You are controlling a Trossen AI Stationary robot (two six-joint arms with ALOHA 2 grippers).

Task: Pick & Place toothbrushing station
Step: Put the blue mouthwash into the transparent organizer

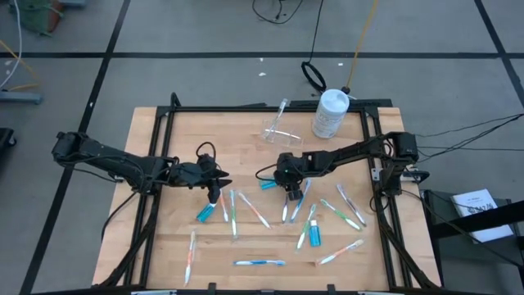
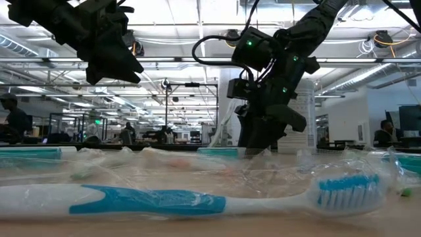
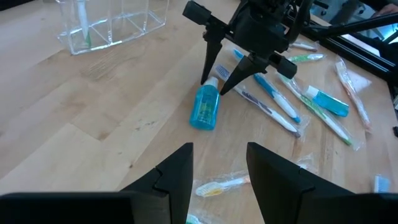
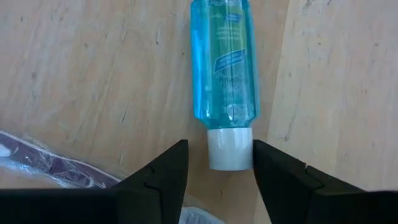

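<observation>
1. We have the right pincer (image 1: 292, 190) low over the middle of the surface (image 1: 164, 246), its fingers spread and holding nothing. In the right wrist view the white cap of a blue mouthwash bottle (image 4: 222, 74) sits right between the two fingers (image 4: 160, 180), the bottle lying flat on the wood.

2. The step in hand, as we judge it, is picking up this bottle. We want the fingers to close on the body just past the cap, not on the cap itself, which looks smooth and may slip out.

3. We go down until the fingertips nearly touch the wood, since the bottle lies low, and keep them square across its length.

4. We watch the wrapped toothbrushes (image 1: 255, 211) lying just beside; crinkled wrapping could catch in the jaws.

5. The clear holder (image 1: 281, 129) stands near the far edge of the surface, beside the white bottle (image 1: 331, 113). It already has one brush upright in a compartment, as the left wrist view shows. We plan the carry to it clear of the bottle.

6. The left pincer (image 1: 214, 190) hovers open and empty above another blue bottle (image 1: 205, 213), well apart from ours; we keep the arms from crossing.
</observation>
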